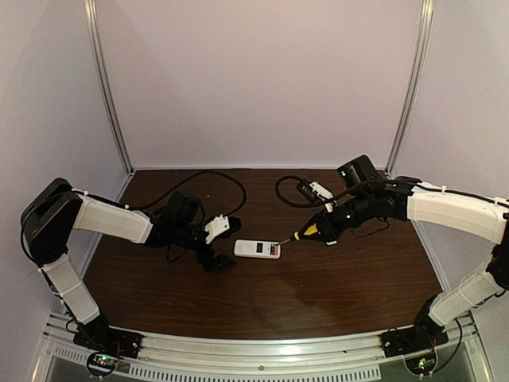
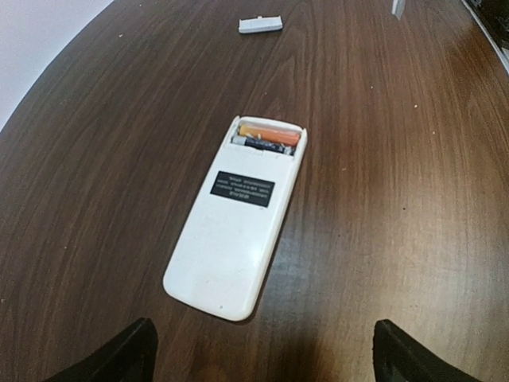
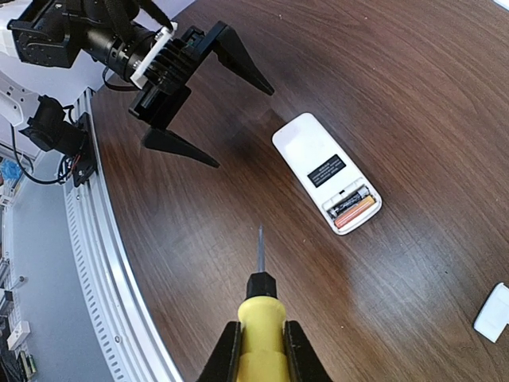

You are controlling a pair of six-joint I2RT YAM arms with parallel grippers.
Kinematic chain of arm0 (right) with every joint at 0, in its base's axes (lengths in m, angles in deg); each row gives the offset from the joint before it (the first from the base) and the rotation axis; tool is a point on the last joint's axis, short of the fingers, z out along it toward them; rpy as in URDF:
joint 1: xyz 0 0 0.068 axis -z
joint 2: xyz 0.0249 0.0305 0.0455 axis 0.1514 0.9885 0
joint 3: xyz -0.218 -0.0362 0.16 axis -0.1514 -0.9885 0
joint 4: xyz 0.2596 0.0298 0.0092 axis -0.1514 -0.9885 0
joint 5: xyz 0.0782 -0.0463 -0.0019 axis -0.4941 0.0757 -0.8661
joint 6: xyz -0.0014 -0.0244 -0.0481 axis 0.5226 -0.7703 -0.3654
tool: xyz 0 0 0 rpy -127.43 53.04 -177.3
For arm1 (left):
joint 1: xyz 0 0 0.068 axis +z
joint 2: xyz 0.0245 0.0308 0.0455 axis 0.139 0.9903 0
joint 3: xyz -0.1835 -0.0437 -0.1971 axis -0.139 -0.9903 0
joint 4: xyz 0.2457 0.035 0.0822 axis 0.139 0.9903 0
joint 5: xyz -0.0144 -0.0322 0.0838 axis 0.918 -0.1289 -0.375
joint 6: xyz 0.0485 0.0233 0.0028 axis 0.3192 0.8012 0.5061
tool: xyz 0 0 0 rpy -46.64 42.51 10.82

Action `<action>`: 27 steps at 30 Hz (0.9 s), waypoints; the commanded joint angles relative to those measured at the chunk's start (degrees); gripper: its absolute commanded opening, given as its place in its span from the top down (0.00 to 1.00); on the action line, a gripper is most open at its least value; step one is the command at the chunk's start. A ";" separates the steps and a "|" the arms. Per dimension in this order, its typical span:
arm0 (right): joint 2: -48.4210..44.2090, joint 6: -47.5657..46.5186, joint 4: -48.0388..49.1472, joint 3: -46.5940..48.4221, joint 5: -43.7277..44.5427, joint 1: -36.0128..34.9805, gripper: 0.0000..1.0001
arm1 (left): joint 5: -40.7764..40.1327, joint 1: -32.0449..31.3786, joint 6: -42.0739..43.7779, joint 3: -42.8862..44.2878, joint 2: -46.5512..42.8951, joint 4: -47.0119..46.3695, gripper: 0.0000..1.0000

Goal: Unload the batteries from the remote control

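Observation:
The white remote control (image 1: 258, 249) lies back-up at mid-table, also in the left wrist view (image 2: 238, 231) and the right wrist view (image 3: 318, 163). Its battery bay is open. An orange-copper battery (image 2: 270, 134) and a dark battery (image 2: 262, 145) lie side by side in it, also in the right wrist view (image 3: 356, 212). My left gripper (image 2: 264, 334) is open and empty, just short of the remote's near end (image 1: 215, 259). My right gripper (image 3: 261, 342) is shut on a yellow-handled screwdriver (image 3: 262, 285). Its tip hangs above the table, beside the remote's battery end (image 1: 306, 233).
The small white cover piece (image 2: 260, 25) lies on the table beyond the remote, also at the edge of the right wrist view (image 3: 493, 310). Black cables (image 1: 215, 179) loop across the back of the table. The metal rail (image 3: 103, 239) runs along the near edge.

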 commanded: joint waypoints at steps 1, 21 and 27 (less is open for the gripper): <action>-1.43 -0.46 0.68 -0.98 1.23 0.29 1.00 | 0.48 0.31 2.89 1.67 2.20 -1.27 0.03; -3.48 0.57 2.59 -2.95 3.44 0.51 1.00 | 5.68 2.21 8.95 12.10 12.24 3.03 0.05; -4.22 0.91 3.01 -4.14 3.58 0.57 1.00 | 6.94 2.33 11.88 17.68 16.82 9.64 0.08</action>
